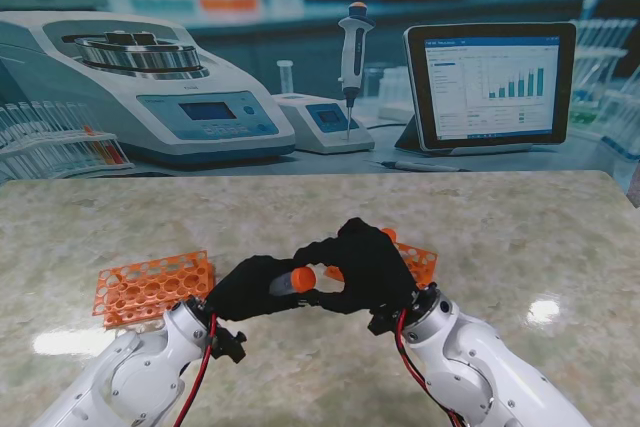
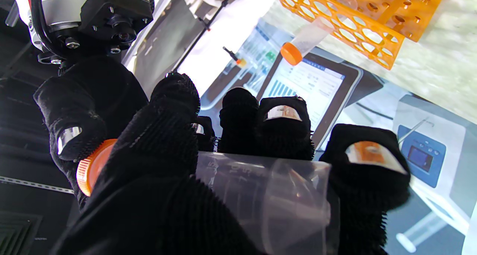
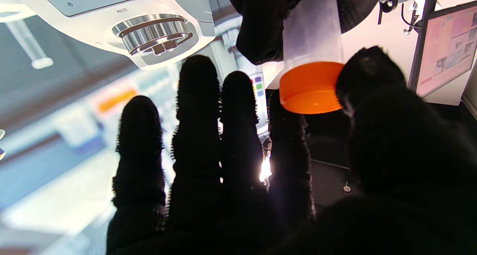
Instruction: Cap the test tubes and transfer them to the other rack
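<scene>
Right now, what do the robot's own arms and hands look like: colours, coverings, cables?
Both arms are glossy white, rounded shells with dark joints at the wrists. A red cable beside a black one runs along each forearm. The left hand and right hand wear fuzzy black gloves; the left wrist view shows shiny metallic plates on some fingertips. A black camera block sits at the left wrist.

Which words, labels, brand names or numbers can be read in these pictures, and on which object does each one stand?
No text can be read with certainty.
Tablet screen: a chart and lines of text, too small to read.
Test tube in the left hand: faint printed markings, too blurred to read.
Centrifuge: a small label, upside down and blurred.
Orange cap, orange rack: no text visible.
</scene>
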Motion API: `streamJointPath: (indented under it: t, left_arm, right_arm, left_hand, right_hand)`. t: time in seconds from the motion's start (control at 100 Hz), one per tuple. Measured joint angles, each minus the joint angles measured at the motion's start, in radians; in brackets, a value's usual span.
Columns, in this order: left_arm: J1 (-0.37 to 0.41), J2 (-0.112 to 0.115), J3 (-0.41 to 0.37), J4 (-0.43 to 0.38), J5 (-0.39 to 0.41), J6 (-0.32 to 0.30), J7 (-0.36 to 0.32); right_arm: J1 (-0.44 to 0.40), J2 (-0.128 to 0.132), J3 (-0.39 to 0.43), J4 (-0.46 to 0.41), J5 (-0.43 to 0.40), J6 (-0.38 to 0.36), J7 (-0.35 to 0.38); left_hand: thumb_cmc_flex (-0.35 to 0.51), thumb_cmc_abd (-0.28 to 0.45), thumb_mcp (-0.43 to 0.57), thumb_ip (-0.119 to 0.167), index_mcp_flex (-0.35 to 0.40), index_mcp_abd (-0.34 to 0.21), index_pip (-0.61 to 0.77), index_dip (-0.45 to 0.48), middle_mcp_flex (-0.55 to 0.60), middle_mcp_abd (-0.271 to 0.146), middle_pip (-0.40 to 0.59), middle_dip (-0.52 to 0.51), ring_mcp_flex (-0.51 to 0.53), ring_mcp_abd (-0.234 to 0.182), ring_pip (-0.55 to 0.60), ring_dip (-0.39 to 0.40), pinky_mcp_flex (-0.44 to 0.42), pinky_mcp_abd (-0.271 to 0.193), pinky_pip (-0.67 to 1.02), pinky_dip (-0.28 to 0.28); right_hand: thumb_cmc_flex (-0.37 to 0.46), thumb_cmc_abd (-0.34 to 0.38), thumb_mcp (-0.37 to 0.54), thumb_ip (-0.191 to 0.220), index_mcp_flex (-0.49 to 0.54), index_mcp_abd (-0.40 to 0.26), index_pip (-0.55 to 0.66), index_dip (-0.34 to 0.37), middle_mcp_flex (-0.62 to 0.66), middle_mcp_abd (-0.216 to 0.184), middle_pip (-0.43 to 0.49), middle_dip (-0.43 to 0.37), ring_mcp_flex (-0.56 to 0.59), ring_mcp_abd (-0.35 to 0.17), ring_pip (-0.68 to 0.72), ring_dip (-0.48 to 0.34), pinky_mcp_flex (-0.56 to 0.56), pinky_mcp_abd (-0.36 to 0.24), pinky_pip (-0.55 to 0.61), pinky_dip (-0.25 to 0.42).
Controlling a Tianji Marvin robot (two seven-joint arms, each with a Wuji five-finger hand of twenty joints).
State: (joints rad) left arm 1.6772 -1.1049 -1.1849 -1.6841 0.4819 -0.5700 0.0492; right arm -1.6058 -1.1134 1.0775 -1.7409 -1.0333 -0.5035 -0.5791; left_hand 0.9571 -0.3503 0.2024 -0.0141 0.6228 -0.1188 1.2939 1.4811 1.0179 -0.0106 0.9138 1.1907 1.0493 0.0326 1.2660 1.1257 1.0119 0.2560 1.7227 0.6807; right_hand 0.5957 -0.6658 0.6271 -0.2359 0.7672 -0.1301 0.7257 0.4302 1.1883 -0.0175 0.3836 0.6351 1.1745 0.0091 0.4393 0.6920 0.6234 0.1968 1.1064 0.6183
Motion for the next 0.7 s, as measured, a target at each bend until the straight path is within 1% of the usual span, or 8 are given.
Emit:
streamJointPath:
  t: [0.06,0.09,0.1,0.27,0.48,0.57,0.58,0.7]
  left_arm:
    - [0.0,0.0,0.0,0.0,0.0,0.0,0.0]
    - [0.0,0.0,0.0,0.0,0.0,0.0,0.0]
    - [0.0,0.0,0.0,0.0,0.0,0.0,0.0]
    - [0.0,0.001,0.001,0.001,0.001,0.0,0.0]
    - [0.0,0.002,0.003,0.002,0.002,0.0,0.002]
    - [0.0,0.002,0.003,0.002,0.003,0.0,0.002]
    - [0.001,0.002,0.003,0.002,0.003,0.0,0.002]
    - [0.002,0.002,0.003,0.002,0.006,-0.001,0.005]
  right_arm:
    - [0.001,0.0,-0.002,0.002,0.003,0.001,-0.003]
    - [0.002,-0.001,-0.003,0.004,0.005,0.002,-0.003]
    - [0.002,-0.001,-0.003,0.004,0.006,0.002,-0.003]
    - [0.012,-0.003,-0.013,0.015,0.019,0.006,-0.004]
    - [0.021,-0.006,-0.026,0.028,0.019,0.021,-0.029]
    - [0.024,-0.007,-0.031,0.032,0.018,0.028,-0.037]
    - [0.024,-0.007,-0.032,0.032,0.018,0.029,-0.037]
    - [0.029,-0.008,-0.039,0.036,0.019,0.038,-0.041]
  left_hand:
    - [0.0,0.0,0.0,0.0,0.0,0.0,0.0,0.0,0.0,0.0,0.0,0.0,0.0,0.0,0.0,0.0,0.0,0.0,0.0,0.0]
    - [0.0,0.0,0.0,0.0,0.0,0.0,0.0,0.0,0.0,0.0,0.0,0.0,0.0,0.0,0.0,0.0,0.0,0.0,0.0,0.0]
    - [0.0,0.0,0.0,0.0,0.0,0.0,0.0,0.0,0.0,0.0,0.0,0.0,0.0,0.0,0.0,0.0,0.0,0.0,0.0,0.0]
    - [0.0,0.003,0.0,0.0,0.0,0.0,0.0,0.0,0.0,0.0,0.0,0.0,0.0,0.0,0.0,0.0,0.0,0.0,0.0,-0.001]
    - [0.0,0.005,0.0,0.0,0.0,0.0,0.0,0.0,0.0,0.0,0.0,0.0,0.0,0.0,0.0,0.0,0.0,0.0,0.0,-0.001]
    - [0.0,0.006,0.0,0.0,0.0,0.0,0.0,0.0,0.0,0.0,0.0,0.0,0.0,0.0,0.0,0.0,0.0,0.0,0.0,-0.001]
    - [0.0,0.006,0.0,0.0,0.0,0.0,0.0,0.0,0.0,0.0,0.0,0.0,0.0,0.0,0.0,0.0,0.0,0.0,0.0,-0.001]
    - [0.0,0.006,0.0,-0.001,0.0,0.0,0.0,0.0,0.0,0.0,0.0,0.0,0.0,0.0,0.0,0.0,0.0,0.0,0.0,-0.001]
  right_hand:
    - [0.0,0.0,-0.014,-0.001,0.011,-0.001,0.0,-0.001,0.026,-0.004,0.002,0.007,0.005,-0.001,0.009,0.001,0.013,-0.001,0.009,0.0]
    - [0.0,0.0,-0.021,-0.003,0.017,-0.001,0.0,-0.002,0.036,-0.009,-0.011,0.007,0.021,-0.002,0.051,0.004,0.018,-0.001,0.01,0.0]
    - [0.0,0.0,-0.024,-0.008,0.019,-0.001,0.0,-0.003,0.037,-0.01,0.004,0.007,0.025,-0.002,0.038,0.002,0.02,-0.001,0.011,0.0]
    - [-0.002,0.0,-0.038,-0.009,0.03,-0.002,0.011,-0.011,0.068,-0.011,0.003,0.009,0.041,-0.002,0.051,0.005,0.041,-0.003,0.023,0.0]
    - [-0.034,0.0,-0.074,-0.009,0.077,-0.002,0.038,-0.012,0.098,-0.012,0.021,0.008,0.068,-0.002,0.072,0.015,0.061,-0.01,0.034,0.0]
    - [-0.052,0.0,-0.08,-0.009,0.091,-0.002,0.06,-0.012,0.11,-0.012,0.014,-0.01,0.082,-0.002,0.089,0.015,0.068,-0.01,0.035,0.0]
    - [-0.053,0.0,-0.08,-0.009,0.091,-0.002,0.063,-0.012,0.111,-0.013,0.03,-0.005,0.081,-0.002,0.102,0.017,0.068,-0.01,0.035,0.0]
    - [-0.067,0.0,-0.093,-0.009,0.102,-0.003,0.09,-0.012,0.126,-0.022,0.027,-0.009,0.08,-0.002,0.096,0.017,0.078,-0.011,0.037,0.0]
